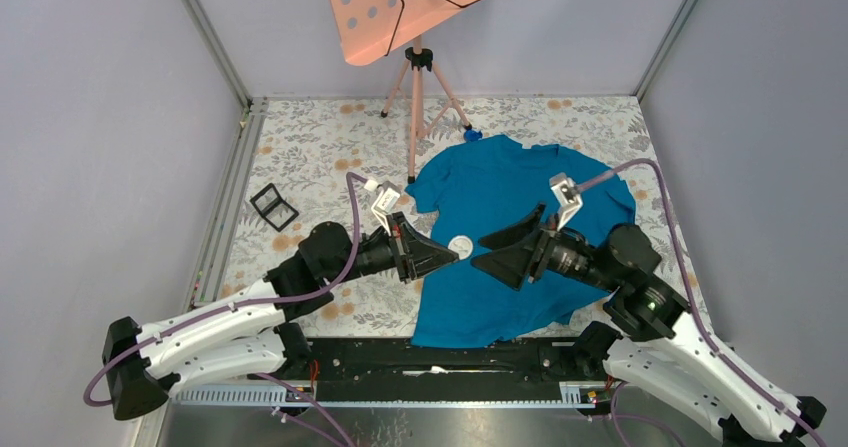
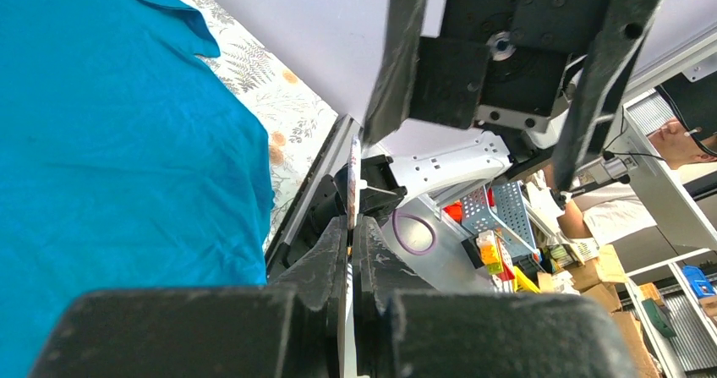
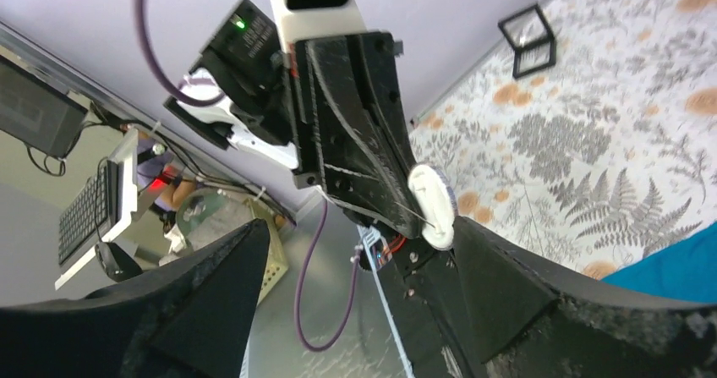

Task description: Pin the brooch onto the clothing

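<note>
brooch in left tool, above clothing edge

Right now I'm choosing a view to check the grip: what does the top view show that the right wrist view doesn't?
Only top: the whole shirt, the tripod, the blue lump. Only right wrist: the brooch close up, its white face with a thin line across it, and a keyboard off the table. Both: the brooch pinched in the left gripper, and the black frame.
</note>
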